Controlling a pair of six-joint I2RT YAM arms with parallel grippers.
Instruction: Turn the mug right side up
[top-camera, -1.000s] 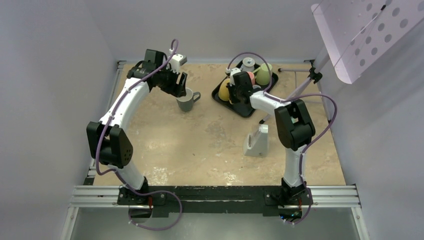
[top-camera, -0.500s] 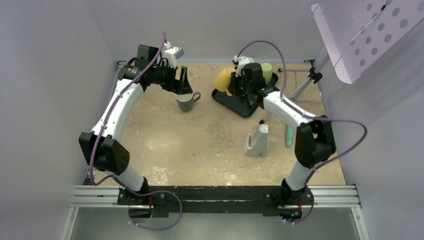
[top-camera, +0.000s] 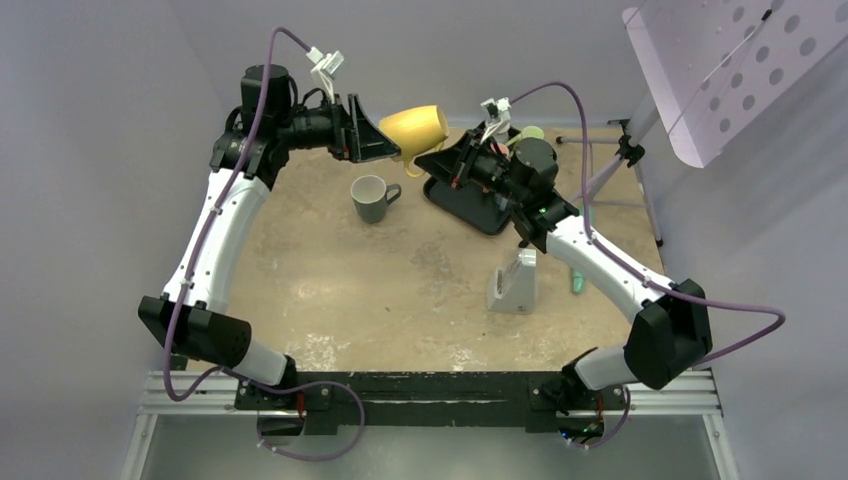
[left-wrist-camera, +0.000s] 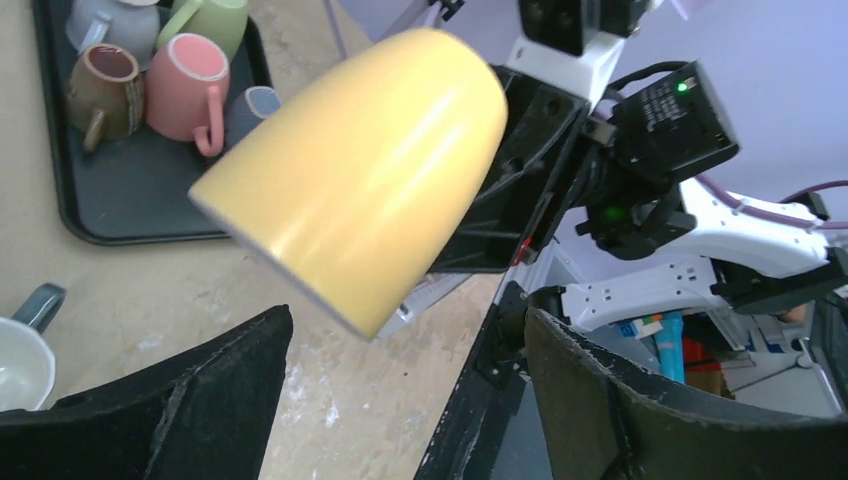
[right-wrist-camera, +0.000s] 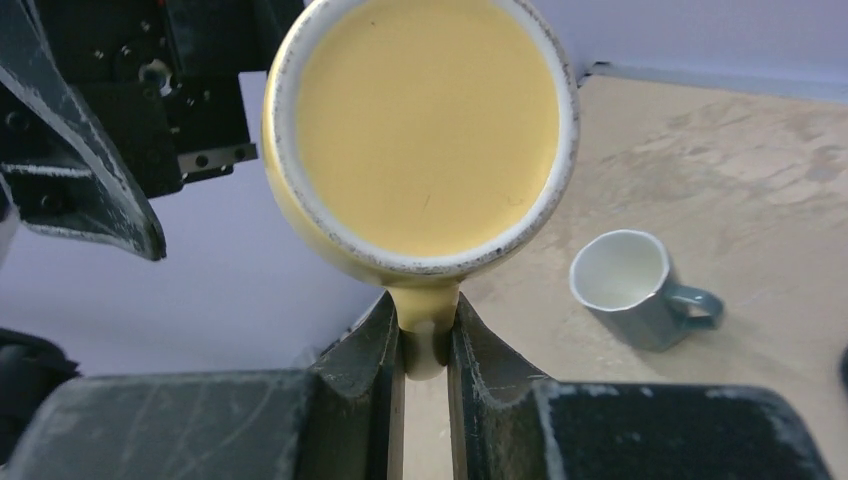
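Note:
A yellow mug (top-camera: 413, 128) hangs on its side in the air above the table's far edge, between both arms. My right gripper (top-camera: 438, 160) is shut on its handle (right-wrist-camera: 428, 330). In the right wrist view the mug's (right-wrist-camera: 420, 120) flat round base faces the camera. My left gripper (top-camera: 385, 142) is open just left of the mug, its jaws wide apart. In the left wrist view the mug (left-wrist-camera: 370, 170) floats above the gap of that gripper (left-wrist-camera: 405, 330) without touching either finger. A grey mug (top-camera: 372, 197) stands upright on the table below.
A black tray (top-camera: 480, 215) at the back holds several mugs, among them a pink one (left-wrist-camera: 190, 85) and a brown one (left-wrist-camera: 105, 90). A grey stand (top-camera: 515, 280) and a teal object (top-camera: 578, 275) sit mid-right. A perforated panel (top-camera: 720, 70) on a tripod stands at the far right.
My right gripper closed on the yellow mug's handle, then lifted it off the tray, up and to the left. My left gripper rose away from the grey mug and opened wider.

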